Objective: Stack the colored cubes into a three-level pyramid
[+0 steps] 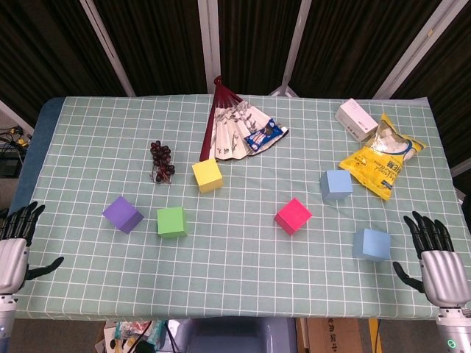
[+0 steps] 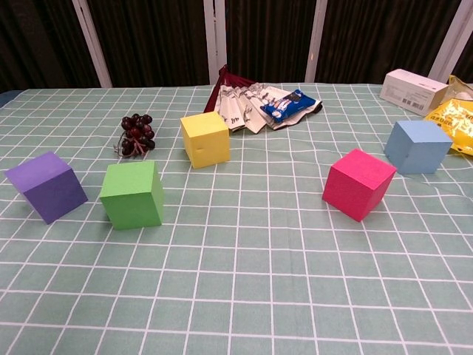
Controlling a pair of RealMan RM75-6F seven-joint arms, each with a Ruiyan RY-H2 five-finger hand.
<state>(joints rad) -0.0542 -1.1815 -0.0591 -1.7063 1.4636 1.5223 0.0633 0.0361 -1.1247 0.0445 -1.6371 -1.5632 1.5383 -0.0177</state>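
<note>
While both hands sat at the near table edge, nothing was stacked; all six cubes lay single on the checked tablecloth (image 1: 243, 257).

Left hand (image 1: 13, 254): fingers spread, empty, palm at the near left corner. Right hand (image 1: 440, 265): same, spread and empty, near right corner.

Nearest cube to the right hand was the near light-blue cube (image 1: 371, 244), just beside it, out of the chest view. Purple cube (image 1: 122, 214) and green cube (image 1: 171, 221) sat close together but apart on the left side, purple turned at an angle. Pink cube (image 1: 293, 215) was mid-table, also turned at an angle. Further back: yellow cube (image 1: 207, 175) and the far light-blue cube (image 1: 335, 184).

Handling guess: matte faces, sharp edges, look like light foam or paper-skinned blocks. Probably stiff enough, easy to knock, not slippery. I'd pinch opposite vertical faces mid-height, thumb against fingers, leaving the top and bottom free for placing. The turned ones already sit flat.

Clutter beyond: grape bunch (image 1: 162, 159) near the yellow cube, folding fan (image 1: 232, 125) with a blue snack packet (image 1: 263, 135) on it, yellow snack bag (image 1: 381, 160) just beside the far blue cube, white box (image 1: 356, 118) at the back.
</note>
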